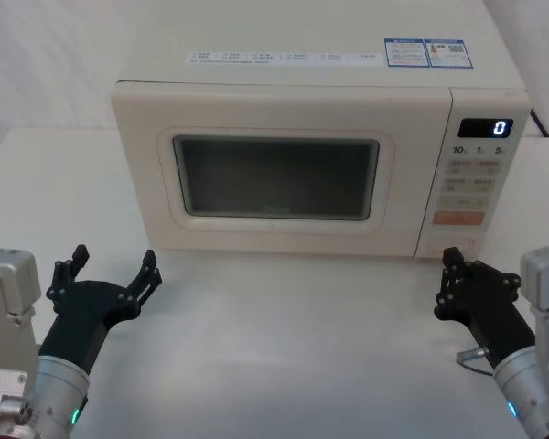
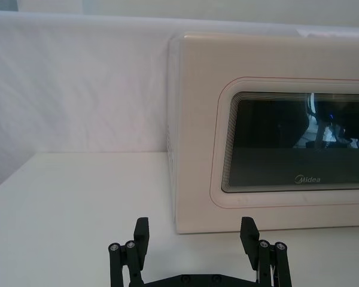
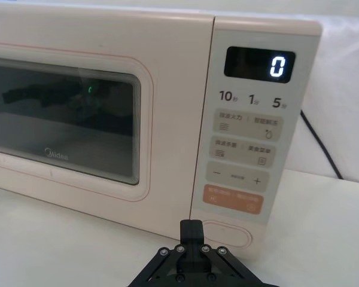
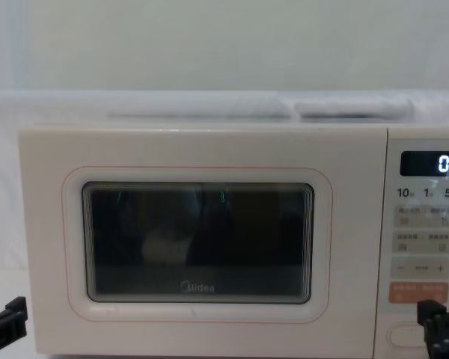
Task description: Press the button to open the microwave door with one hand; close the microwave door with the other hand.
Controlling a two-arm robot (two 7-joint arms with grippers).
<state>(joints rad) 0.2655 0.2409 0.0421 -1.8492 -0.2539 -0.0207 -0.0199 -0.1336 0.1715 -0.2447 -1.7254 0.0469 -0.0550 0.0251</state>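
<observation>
bare table (image 1: pixel 284 320) before the shut microwave door (image 1: pixel 156 174), nothing between right pincer (image 1: pixel 450 279) and button (image 1: pixel 457 245)

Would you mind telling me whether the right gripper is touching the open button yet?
Cannot tell. In the right wrist view the shut right gripper overlaps the button, with no visible gap; the head view is equally unclear.

Microwave door (image 4: pixel 202 247): smooth cream plastic, glossy dark glass window. Table (image 1: pixel 284 338): matt white. Gripper fingers (image 2: pixel 142 236): matt black plastic.
</observation>
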